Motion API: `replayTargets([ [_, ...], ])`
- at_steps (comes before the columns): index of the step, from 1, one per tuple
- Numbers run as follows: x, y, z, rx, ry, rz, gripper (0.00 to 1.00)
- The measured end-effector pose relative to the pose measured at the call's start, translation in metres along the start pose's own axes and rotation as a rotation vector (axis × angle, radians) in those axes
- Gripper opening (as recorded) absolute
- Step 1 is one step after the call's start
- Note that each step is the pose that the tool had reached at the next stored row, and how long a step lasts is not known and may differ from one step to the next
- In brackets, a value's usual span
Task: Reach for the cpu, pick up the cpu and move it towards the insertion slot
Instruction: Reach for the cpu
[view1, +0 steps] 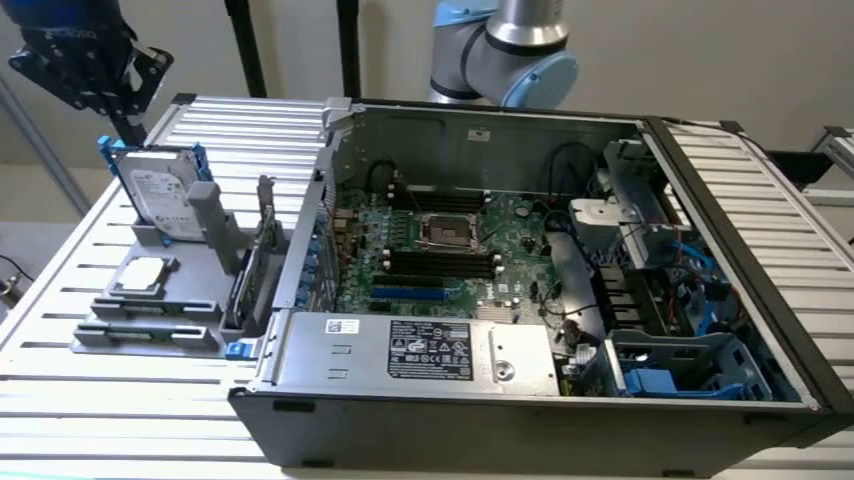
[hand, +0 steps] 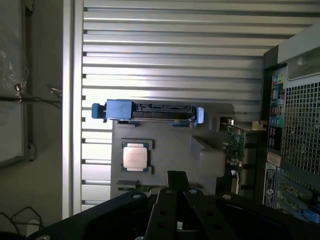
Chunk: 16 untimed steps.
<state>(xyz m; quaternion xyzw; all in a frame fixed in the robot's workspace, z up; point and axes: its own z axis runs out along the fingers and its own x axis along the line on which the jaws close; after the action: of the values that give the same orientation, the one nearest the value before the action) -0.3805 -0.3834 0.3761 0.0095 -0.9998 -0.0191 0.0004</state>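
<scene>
In the exterior view, the pincer (view1: 130, 125) hung high at the exterior view's left, above the hard drive (view1: 162, 195) that stood upright in its blue frame. The pincer was closed, but it carried no chip. The cpu (view1: 143, 277) lay flat in a recess of the grey holder (view1: 147, 335) on the slatted counter (view1: 134, 420), just in front of the hard drive. It was well apart from the insertion slot (view1: 447, 232) inside the open computer case (view1: 747, 300). The reach was probably only at its start.

In the wrist view, the cpu (hand: 135, 156) sat off to one side of the pincer (hand: 176, 182), not under it. The hard drive (hand: 147, 111) was very near to it.

The risks seemed these. If the pincer descended without being centred first, it could strike the drive's frame or the holder (hand: 170, 145). The chip was thin and sat low in its recess, so a grip on its edges could slip or tilt it. A tilted chip could then meet the slot badly.
</scene>
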Motion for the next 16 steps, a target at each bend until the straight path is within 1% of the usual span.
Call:
replayTargets([
  [13,0.059,-0.006,0.0002,0.0,0.0,0.0,0.11],
  [16,0.061,-0.006,0.0002,-0.0001,0.0001,0.0,0.11],
])
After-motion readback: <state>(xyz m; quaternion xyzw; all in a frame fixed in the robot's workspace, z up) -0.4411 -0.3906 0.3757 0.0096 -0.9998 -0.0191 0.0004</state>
